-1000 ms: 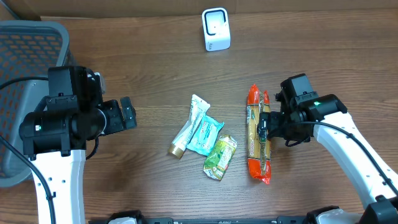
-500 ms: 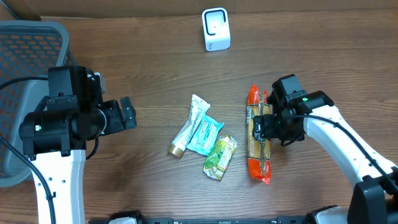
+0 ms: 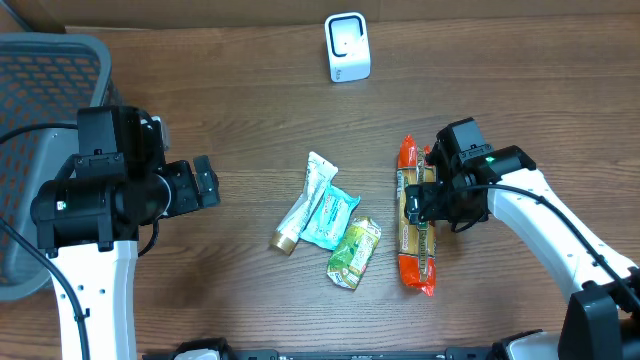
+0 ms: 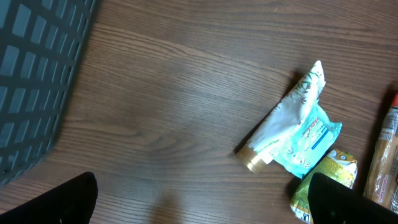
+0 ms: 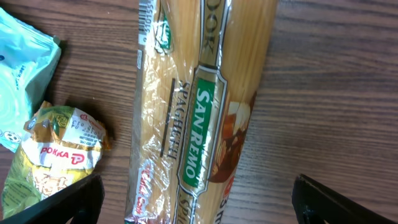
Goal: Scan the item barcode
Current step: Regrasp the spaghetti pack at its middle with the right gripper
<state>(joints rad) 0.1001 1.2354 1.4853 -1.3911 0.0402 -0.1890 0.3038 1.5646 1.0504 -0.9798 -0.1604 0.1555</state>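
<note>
Overhead view of a wooden table (image 3: 230, 110) with my two arms. My right gripper (image 3: 425, 205) has shifted a little down and toward the middle of the table over the last second. For the last half second it has held still above the middle of a long spaghetti packet (image 3: 410, 245). Its jaws stand wide apart and hold nothing. In the wrist view the packet runs up the frame between my two dark fingertips (image 5: 68, 202), one on each side. I cannot tell whether they touch it.

My left gripper (image 3: 205, 183) has not moved. It hangs wide open and empty over bare wood, well left of a small heap: a tube (image 3: 303, 205), a teal pouch (image 3: 330, 218) and a green snack bag (image 3: 355, 253). A grey basket (image 3: 40, 80) sits at the far left.

A small white box (image 3: 347, 47), probably the scanner, stands at the far edge, well apart from the spaghetti. I judge I am lined up to grasp, but the packet is not yet picked up and no scan has begun.
</note>
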